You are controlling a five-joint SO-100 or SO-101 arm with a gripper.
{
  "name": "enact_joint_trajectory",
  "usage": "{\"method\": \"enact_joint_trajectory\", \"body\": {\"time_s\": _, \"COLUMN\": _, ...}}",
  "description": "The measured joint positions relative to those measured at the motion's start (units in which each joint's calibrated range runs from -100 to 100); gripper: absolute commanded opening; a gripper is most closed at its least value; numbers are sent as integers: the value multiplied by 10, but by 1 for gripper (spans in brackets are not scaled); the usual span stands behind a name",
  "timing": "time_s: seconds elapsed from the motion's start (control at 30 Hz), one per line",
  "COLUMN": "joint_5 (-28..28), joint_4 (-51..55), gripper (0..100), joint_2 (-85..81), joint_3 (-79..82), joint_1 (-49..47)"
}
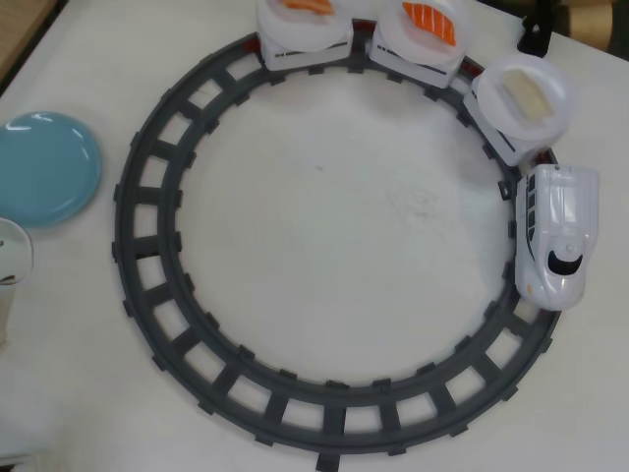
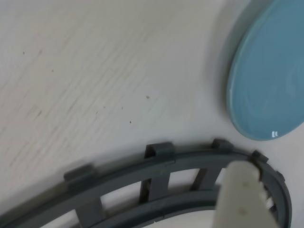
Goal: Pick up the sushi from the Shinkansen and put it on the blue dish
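Note:
In the overhead view a white Shinkansen stands on the right of a grey ring track. It pulls three cars with white plates. Two carry orange salmon sushi, and the nearest carries a pale sushi. The blue dish lies empty at the left, outside the track. In the wrist view my gripper shows only one white finger, low over the track, with the blue dish at the upper right. It holds nothing that I can see.
A whitish rounded part sits at the left edge below the dish; it may belong to the arm. A black object stands at the top right by a table edge. The white tabletop fills the ring.

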Motion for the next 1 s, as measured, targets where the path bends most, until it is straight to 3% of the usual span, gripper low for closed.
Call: {"method": "enact_joint_trajectory", "body": {"time_s": 1.0, "joint_5": 0, "joint_4": 0, "gripper": 15, "joint_2": 0, "joint_3": 0, "joint_1": 47}}
